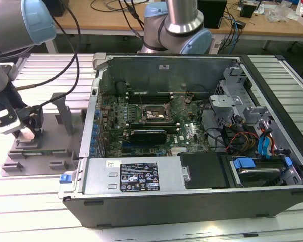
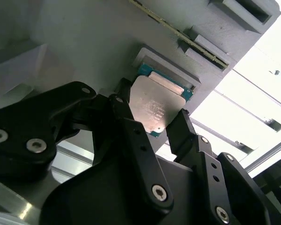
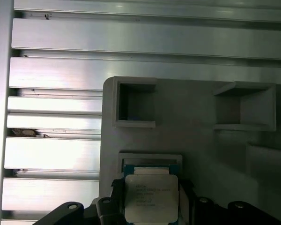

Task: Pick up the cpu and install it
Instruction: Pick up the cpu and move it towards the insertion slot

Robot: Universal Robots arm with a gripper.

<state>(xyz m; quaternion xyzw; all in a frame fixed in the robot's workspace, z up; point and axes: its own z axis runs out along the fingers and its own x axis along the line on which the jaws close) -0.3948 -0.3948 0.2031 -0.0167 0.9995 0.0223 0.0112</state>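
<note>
The cpu (image 2: 152, 101), a flat square chip with a silvery top plate and a thin green rim, sits between my gripper's (image 2: 152, 117) two black fingers (image 2: 126, 117), which press on its opposite edges. It is at a narrow raised holder (image 3: 150, 158) of the grey fixture plate (image 3: 187, 117), slightly offset from it. In the first wrist view the cpu (image 3: 150, 197) shows between the gripper (image 3: 150, 193) fingers. In the exterior view my gripper (image 1: 28, 132) is low over the fixture plate (image 1: 45, 151) at the exterior view's left. The motherboard socket (image 1: 154, 115) lies inside the open computer case (image 1: 192, 191).
A black heatsink block (image 1: 149, 135) lies just in front of the socket. Cables, drive cages and a power supply (image 1: 139, 176) crowd the case. The fixture plate carries raised posts and pockets (image 3: 136, 105). Ribbed aluminium table (image 3: 56, 61) surrounds it.
</note>
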